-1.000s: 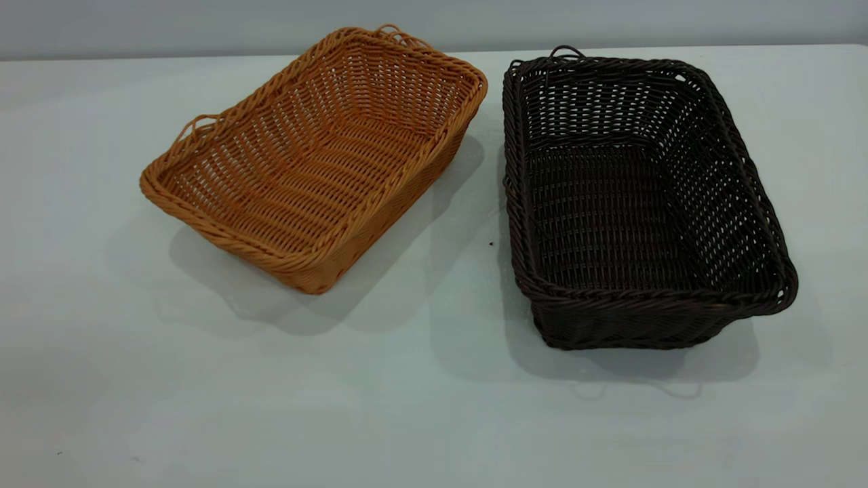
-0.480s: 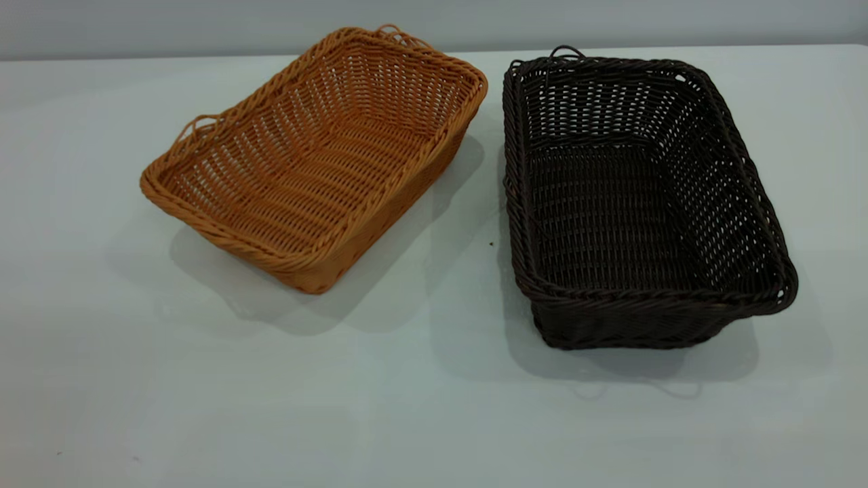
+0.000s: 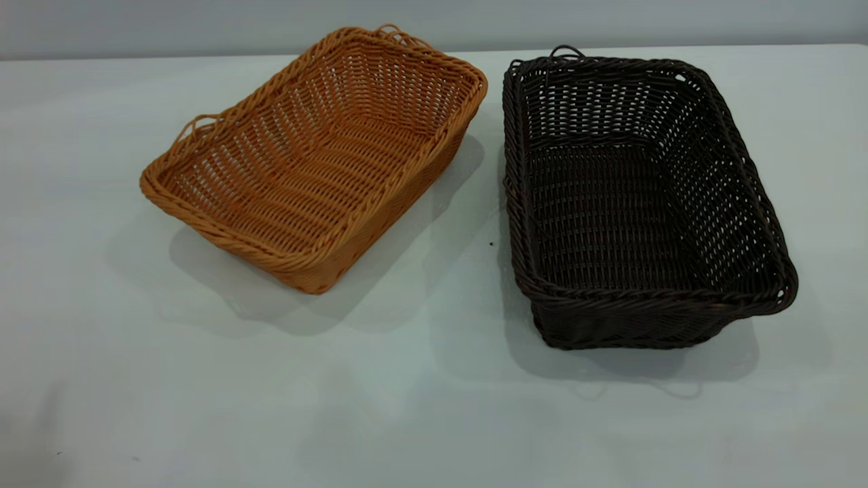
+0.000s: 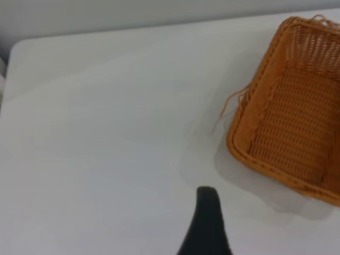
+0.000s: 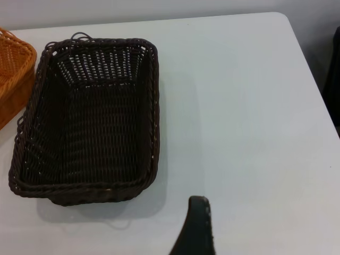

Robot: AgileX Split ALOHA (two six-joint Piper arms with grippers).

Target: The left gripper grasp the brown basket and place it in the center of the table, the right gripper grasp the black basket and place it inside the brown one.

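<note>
From my station I see the brown basket as woven wicker, orange-brown with a slight sheen on its braided rim and open gaps in the weave. The black basket is the same woven wicker, nearly black and duller. The table looks smooth, pale and matt. The left gripper finger piece is plain matt black.

A plain grey wall ran along the top edge of the frame, and one tiny dark speck lay just right of the centre.
</note>
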